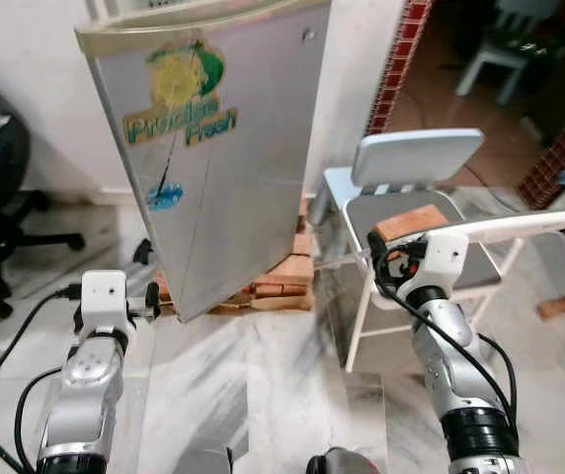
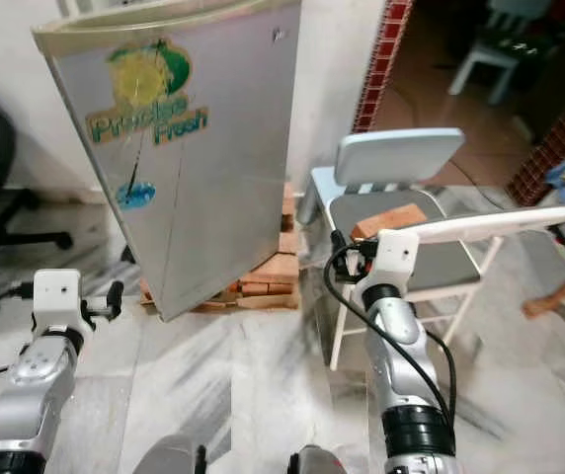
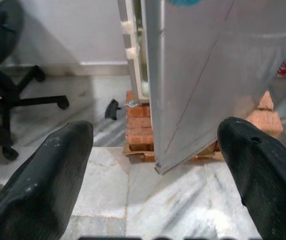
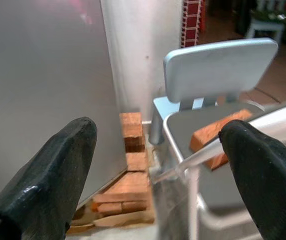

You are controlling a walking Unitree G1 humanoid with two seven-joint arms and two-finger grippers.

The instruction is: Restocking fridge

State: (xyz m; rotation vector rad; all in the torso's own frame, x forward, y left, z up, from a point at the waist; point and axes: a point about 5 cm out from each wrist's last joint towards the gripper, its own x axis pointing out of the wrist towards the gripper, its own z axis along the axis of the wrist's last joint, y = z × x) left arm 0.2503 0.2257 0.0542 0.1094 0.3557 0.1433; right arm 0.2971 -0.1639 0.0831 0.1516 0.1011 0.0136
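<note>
A: Left gripper (image 3: 148,170) spread wide, nothing between fingers, hovering low just in front of fridge door's bottom corner. Right gripper (image 4: 158,170) also spread, empty, raised near grey chair.

B: Fridge position?

A: Silver fridge (image 1: 213,148) dead ahead, raised on stack of bricks (image 1: 282,281), door (image 3: 218,75) ajar, swung out toward robot, free edge and white inner liner visible from left wrist. "Precise Fresh" sticker (image 1: 182,94) on front. Interior hidden.

B: Stock to load?

A: None visible. Grey chair (image 1: 416,212) right of fridge, single brick (image 1: 411,222) on seat, white bar (image 1: 520,225) crossing above it. Black office chair (image 1: 1,188) far left. Person's foot (image 2: 549,296) at right edge.

B: Step in hand?

A: Probably door opening, task barely begun. Suggest hooking left fingers behind free edge of door, near bottom corner, then sweeping outward in an arc about the hinge. Keep pull gentle: brick base looks unsteady, hard tug could rock cabinet. Keep right arm clear of chair back and white bar.
</note>
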